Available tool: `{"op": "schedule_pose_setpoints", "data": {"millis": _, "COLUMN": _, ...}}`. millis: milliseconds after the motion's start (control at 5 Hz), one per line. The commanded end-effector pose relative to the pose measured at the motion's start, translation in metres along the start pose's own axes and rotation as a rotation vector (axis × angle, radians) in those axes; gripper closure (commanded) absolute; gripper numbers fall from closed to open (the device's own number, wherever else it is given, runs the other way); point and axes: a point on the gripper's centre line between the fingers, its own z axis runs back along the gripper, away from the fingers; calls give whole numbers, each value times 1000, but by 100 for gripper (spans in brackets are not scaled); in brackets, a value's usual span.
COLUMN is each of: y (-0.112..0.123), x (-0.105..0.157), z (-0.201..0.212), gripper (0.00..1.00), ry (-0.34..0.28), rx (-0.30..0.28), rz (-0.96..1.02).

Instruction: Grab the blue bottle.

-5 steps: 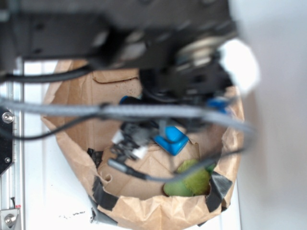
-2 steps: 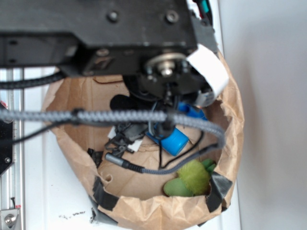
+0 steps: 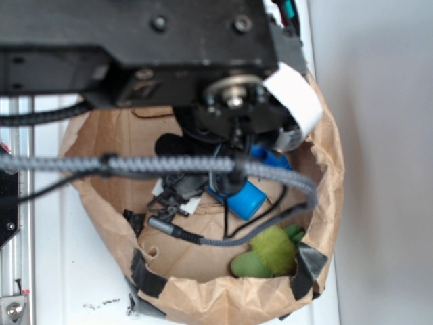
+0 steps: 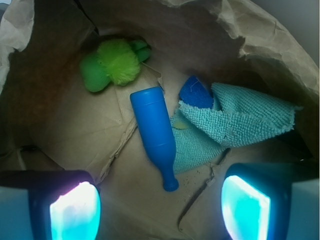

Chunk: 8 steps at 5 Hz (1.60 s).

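Wrist view has the blue bottle [image 4: 155, 132] lying flat just ahead between the wide-apart fingers [image 4: 75, 210], neck end nearest, long axis running away from them.

- A robot test bench: metal rail [image 3: 15, 203] bolted along a white worktop [image 3: 61, 271].
- Taped paper bag [image 3: 223, 298] holding toys, bare wall [image 3: 385, 169].

brown paper bag [image 4: 260, 45] w/ green fuzzy toy [image 4: 112, 64], teal terry cloth [image 4: 235, 120], small dark-blue piece [image 4: 196, 93] inside.
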Motion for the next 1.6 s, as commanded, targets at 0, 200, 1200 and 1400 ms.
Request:
{"op": "schedule_pose_setpoints", "data": {"millis": 0, "y": -17, "x": 11, "z": -37, "gripper": 0, "ry": -100, "rx": 77, "rz": -98}}
{"op": "schedule_pose_setpoints", "data": {"millis": 200, "y": -22, "x": 14, "z": -60, "gripper": 0, "ry": -75, "rx": 103, "rz": -137}}
{"op": "schedule_pose_setpoints", "data": {"millis": 1200, "y": -52, "x": 11, "z": -115, "gripper": 13, "ry": -10, "rx": 202, "rz": -215}}
{"op": "schedule_pose_setpoints", "data": {"millis": 1400, "y": -49, "x": 3, "z": -135, "gripper": 100, "ry": 21, "rx": 268, "rz": -177}}
